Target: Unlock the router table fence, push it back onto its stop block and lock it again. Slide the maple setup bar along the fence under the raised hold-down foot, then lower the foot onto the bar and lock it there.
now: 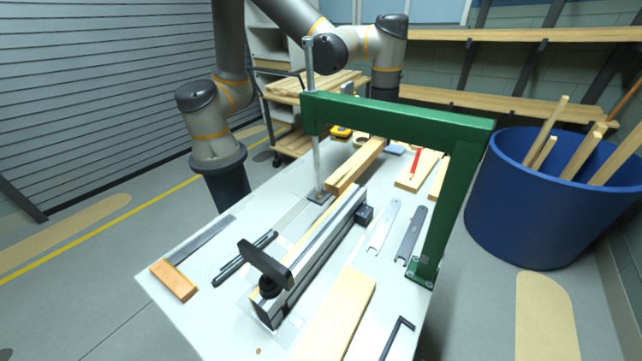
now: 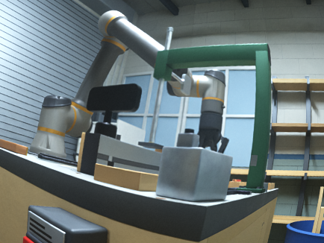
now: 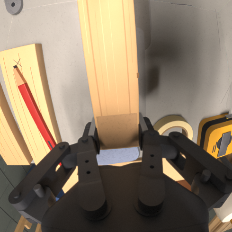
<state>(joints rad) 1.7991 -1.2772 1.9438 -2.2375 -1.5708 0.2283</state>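
Note:
My gripper (image 3: 117, 139) is at the far end of the table, behind the green frame (image 1: 404, 130). The maple setup bar (image 1: 354, 165) (image 3: 111, 68) is clamped at its far end between my fingers. The bar lies flat and points along the table toward the aluminium fence (image 1: 314, 249). Its near end sits beside the hold-down foot (image 1: 319, 196), which hangs on a steel rod (image 1: 313, 121) through the green frame. The fence carries a black T-handle (image 1: 265, 265) at its near end. A small black stop block (image 1: 364, 214) sits against the fence's back side.
The blue bin (image 1: 552, 197) of wood offcuts stands right of the table. A board with a red pencil (image 3: 35, 116), a tape roll (image 3: 174, 125) and a yellow tape measure (image 3: 219, 137) lie around my gripper. Two wrenches (image 1: 399, 231), a square (image 1: 188, 260) and a board (image 1: 336, 314) lie nearer.

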